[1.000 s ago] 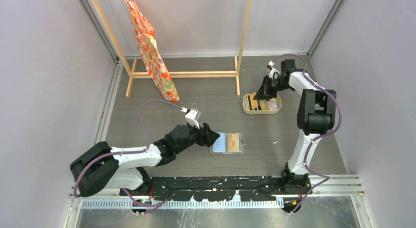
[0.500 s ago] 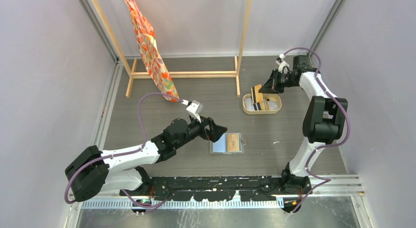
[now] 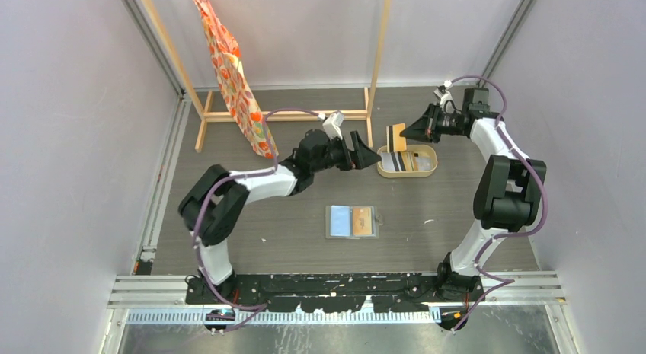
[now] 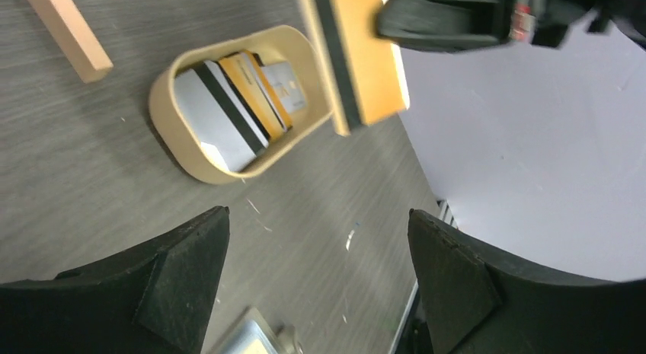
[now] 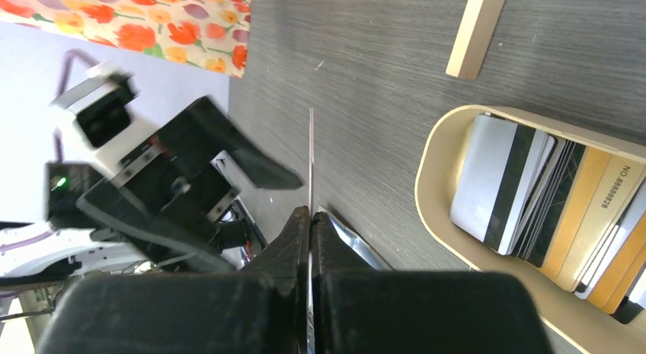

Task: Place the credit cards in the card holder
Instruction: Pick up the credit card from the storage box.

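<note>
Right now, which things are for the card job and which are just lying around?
For the job:
orange card, pinched in the right end effector
spare cards in the beige tray
open grey card holder
left end effector, open

Just lying about:
that tray itself
wooden rack
flowery cloth

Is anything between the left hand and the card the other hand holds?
Nothing visible. The card, pinched in the right hand, sits in open air just ahead of the open left hand.
</note>
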